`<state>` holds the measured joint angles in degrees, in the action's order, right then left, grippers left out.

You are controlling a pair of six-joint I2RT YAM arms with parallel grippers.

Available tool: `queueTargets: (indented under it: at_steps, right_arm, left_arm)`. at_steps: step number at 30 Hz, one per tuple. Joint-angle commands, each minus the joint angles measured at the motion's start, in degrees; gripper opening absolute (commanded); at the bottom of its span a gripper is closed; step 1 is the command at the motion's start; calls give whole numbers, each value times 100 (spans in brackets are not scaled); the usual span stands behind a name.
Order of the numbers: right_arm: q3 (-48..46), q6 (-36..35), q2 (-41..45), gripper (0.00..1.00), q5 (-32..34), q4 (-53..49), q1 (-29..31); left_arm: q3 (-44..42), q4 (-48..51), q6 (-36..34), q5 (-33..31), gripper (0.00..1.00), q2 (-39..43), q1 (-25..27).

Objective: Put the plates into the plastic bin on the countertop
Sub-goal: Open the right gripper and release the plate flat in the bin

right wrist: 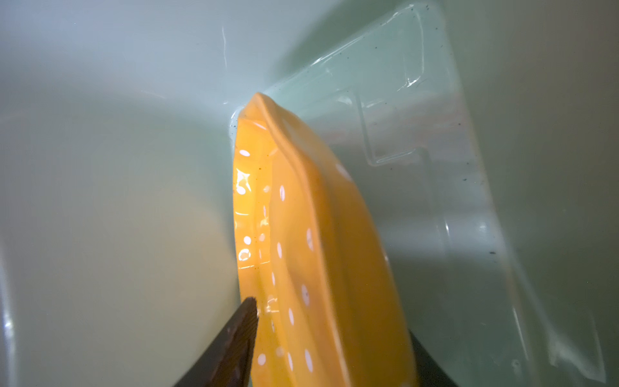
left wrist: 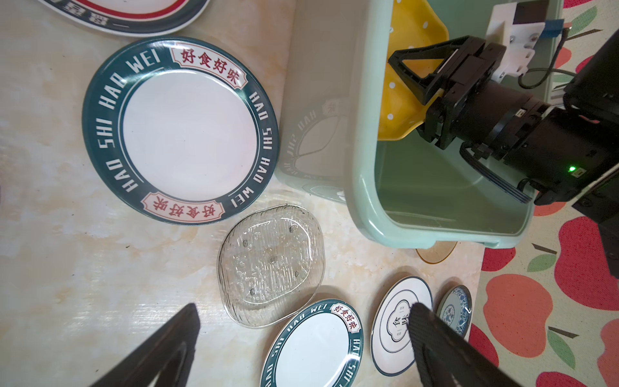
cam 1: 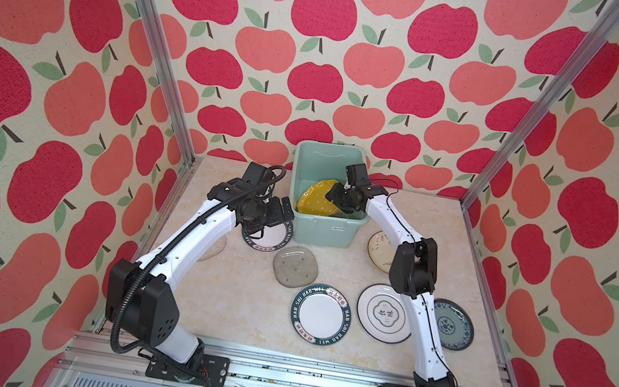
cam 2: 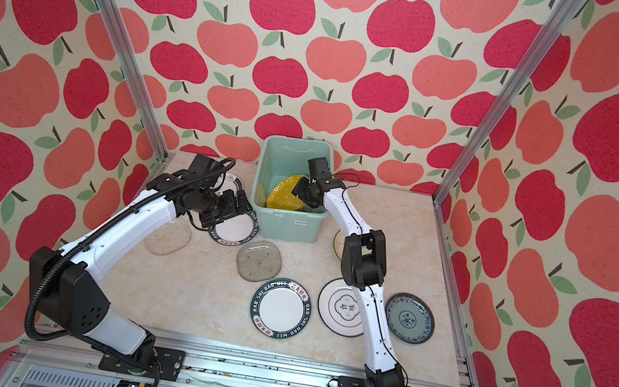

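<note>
1. Top views show three plates lying flat along the surface's near edge, toward its right corner: a green-rimmed plate (cam 1: 320, 316), a white plate (cam 1: 381, 313) partly under the right arm, and a blue-patterned plate (cam 1: 451, 325). None is stacked, which I judge leaves each rim free for a pinch.
2. The green rim reads "HAO SHI HAO WEI", with 好食好味 in red in two panels. The white plate's middle reads 食味.
3. Mid-surface lies a clear glass plate (cam 1: 295, 266). A second clear one (cam 2: 167, 237) sits toward the left edge, half under the left arm. A cream plate (cam 1: 379, 249) lies toward the right edge, near the bin.
4. The left hand (left wrist: 303, 310) is spread wide and empty. It hovers by a second green-rimmed plate (left wrist: 181, 130) with the same lettering, just beside the bin's left wall, probably poised for the next pick.
5. The plastic bin (cam 1: 325, 230) stands at the middle of the far edge, within both arms' reach. Its small white label (cam 1: 337, 228) is too small to read.
6. Inside it the yellow dotted plate (right wrist: 301, 234) stands tilted on edge, its far rim against the bin's inside. Going in edgewise, I judge, lets it slip past the walls.
7. The right hand (cam 1: 332, 197) reaches down into the bin with a finger either side of that plate's rim. The fingers look spread rather than pinching, though the plate hides one of them, so I cannot be sure.
</note>
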<state>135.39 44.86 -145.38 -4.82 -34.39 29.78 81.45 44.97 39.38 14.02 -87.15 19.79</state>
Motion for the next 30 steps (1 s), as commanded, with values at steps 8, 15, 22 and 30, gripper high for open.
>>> queueTargets:
  at_steps: [8, 15, 22, 30]
  right_arm:
    - [379, -874, -322, 69, 623, -322, 90]
    - [403, -1154, -392, 79, 781, -280, 97]
    - [614, -1585, -390, 90, 1010, -505, 137]
    - [981, -2430, -71, 99, 1336, -677, 284]
  left_arm:
    - [-77, -76, -155, 131, 99, -325, -125]
    - [-25, -146, -155, 123, 99, -430, -135]
    - [57, -68, -250, 61, 99, -416, -142]
    - [81, -32, -248, -94, 99, -219, -169]
